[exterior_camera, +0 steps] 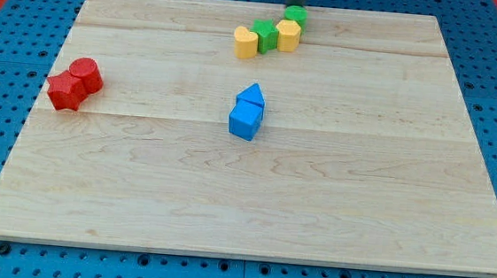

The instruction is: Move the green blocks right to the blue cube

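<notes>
A pale wooden tabletop (252,201) fills the camera view, resting on a blue perforated base with a red strip showing at the upper corners.

In this one view, the blocks sit in three clusters. Near the view's top, a little right of centre, four blocks form a short slanting row: a yellow block (245,43) at the left, a green block (266,34) touching it, a second yellow block (288,34) next, and a second green block (296,15) tucked just behind that one at the top edge. Near the middle of the board lies the blue cube (245,120), with a blue triangular block (252,96) touching its upper side. Far to the view's left, two red blocks (73,83) lie pressed together.

As I judge it, the task has hardly begun: both green blocks lie well apart from the blue cube, still mixed in with the yellow ones, and each has to be worked free and pushed toward the view's bottom to reach the cube.

There is no claw on this arm, so nothing is spread, pressed together or pinching. It ends in a dark rod, and my tip (294,7) appears to sit at the top edge just behind the rear green block, though the frame cuts it off and contact cannot be confirmed.
</notes>
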